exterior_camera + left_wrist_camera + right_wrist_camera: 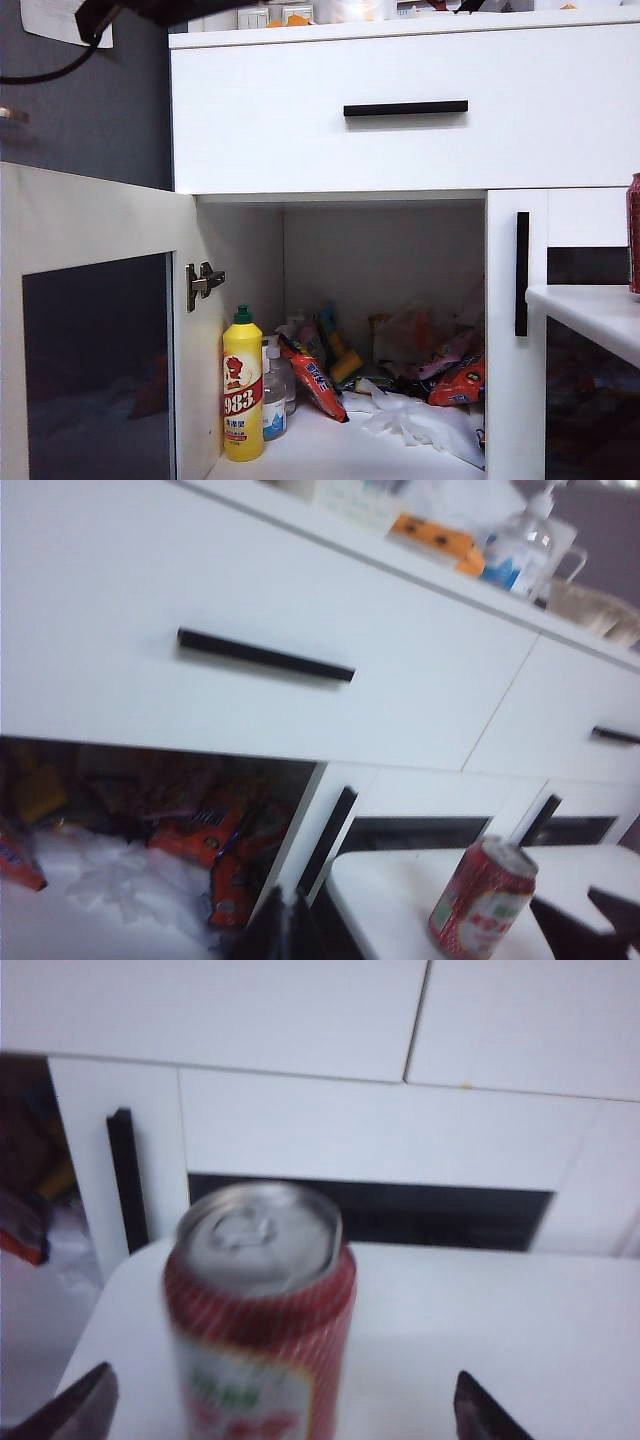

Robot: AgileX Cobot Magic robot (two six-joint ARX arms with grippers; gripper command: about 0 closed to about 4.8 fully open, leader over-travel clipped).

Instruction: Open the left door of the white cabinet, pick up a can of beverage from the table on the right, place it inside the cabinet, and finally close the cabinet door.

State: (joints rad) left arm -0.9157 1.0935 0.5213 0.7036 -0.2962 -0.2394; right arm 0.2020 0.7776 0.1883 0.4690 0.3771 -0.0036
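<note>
The white cabinet (400,100) has its left door (95,330) swung wide open toward the camera. The red can of beverage (634,235) stands upright on the white table (590,310) at the far right edge of the exterior view. In the right wrist view the can (260,1310) stands between the spread fingers of my right gripper (283,1415), which is open; its fingertips (85,1405) are apart from the can's sides. My left gripper (285,930) is shut with nothing in it, high in front of the cabinet's middle post, left of the can (485,895). Only my left gripper shows in the exterior view.
Inside the cabinet stand a yellow green-capped bottle (242,390) and a small clear bottle (273,400), with red snack packets (455,380) and a white plastic bag (420,420) behind. The right door (522,275) is closed. A pump bottle (520,550) stands on the cabinet top.
</note>
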